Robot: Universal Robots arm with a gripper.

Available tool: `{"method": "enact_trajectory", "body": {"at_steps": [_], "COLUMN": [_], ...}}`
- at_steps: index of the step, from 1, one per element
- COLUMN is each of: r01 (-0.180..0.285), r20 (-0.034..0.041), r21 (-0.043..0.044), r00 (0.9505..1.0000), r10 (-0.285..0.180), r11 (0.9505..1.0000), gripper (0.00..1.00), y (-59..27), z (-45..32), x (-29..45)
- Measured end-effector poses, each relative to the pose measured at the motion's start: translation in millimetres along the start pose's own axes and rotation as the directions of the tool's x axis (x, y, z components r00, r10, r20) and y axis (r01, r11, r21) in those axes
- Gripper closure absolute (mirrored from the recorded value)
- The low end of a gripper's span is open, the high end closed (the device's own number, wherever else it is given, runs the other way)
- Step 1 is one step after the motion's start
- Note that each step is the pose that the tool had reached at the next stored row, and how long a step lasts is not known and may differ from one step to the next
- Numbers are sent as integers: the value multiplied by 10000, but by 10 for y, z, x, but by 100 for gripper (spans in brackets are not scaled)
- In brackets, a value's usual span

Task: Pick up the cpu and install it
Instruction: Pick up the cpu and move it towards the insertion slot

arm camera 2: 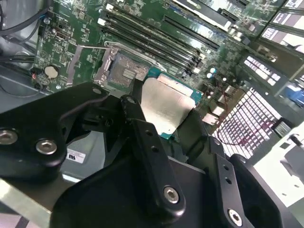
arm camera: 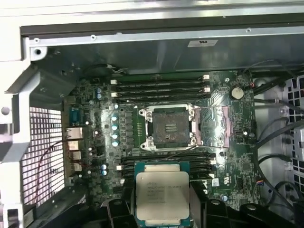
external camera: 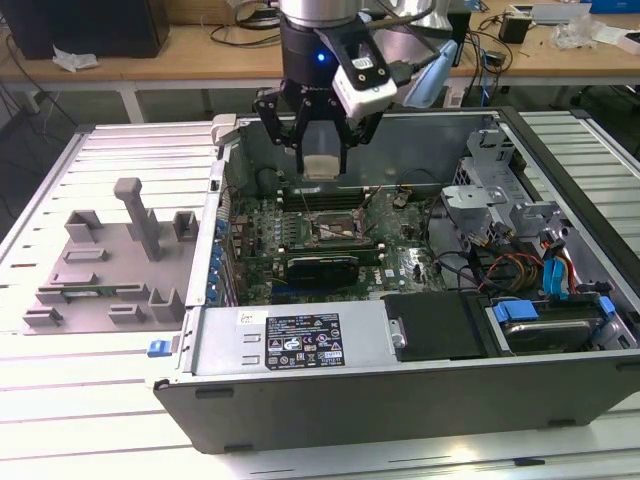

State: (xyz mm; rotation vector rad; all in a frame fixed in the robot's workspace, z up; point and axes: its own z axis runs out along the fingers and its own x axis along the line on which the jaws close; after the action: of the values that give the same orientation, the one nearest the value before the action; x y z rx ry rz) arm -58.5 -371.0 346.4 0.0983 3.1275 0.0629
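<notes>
cpu [external camera: 322,167] hangs in the air over the open computer case [external camera: 300,345], its silvery top and thin pale rim pinched on two opposite edges by the black jaws of the gripper [external camera: 322,160]. In both wrist views the chip [arm camera 2: 166,107] [arm camera: 162,194] lies flat between the fingers [arm camera: 118,211], held clear of the board beneath it. At the exterior view's left, a grey plastic tray [external camera: 100,270] with upright blocks lies on the white slatted desk [external camera: 60,400], just beside the case wall. Further toward the exterior view's right, inside the case, lies the green motherboard [external camera: 290,225], and on it the dark square socket [external camera: 335,232] is open, its metal bracket [arm camera: 216,128] swung to one side in the first wrist view. The cpu is near this socket but apart from it, higher up and not seated. At the exterior view's far right, a drive bay [external camera: 540,325] with blue cables fills the case corner.
</notes>
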Motion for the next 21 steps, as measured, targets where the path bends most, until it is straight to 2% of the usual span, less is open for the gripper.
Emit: {"method": "enact_trajectory", "body": {"at_steps": [7, 9, 21], "r01": [-2, 27, 351], "r20": [-58, -69, -84], "r21": [3, 5, 0], "r00": [10000, 10000, 9993], "r10": [2, -27, -351], "r11": [10000, 10000, 9994], "gripper": [45, 45, 45], "y": [39, 62, 178], "z": [191, 282, 582], "x": [-102, -114, -160]}}
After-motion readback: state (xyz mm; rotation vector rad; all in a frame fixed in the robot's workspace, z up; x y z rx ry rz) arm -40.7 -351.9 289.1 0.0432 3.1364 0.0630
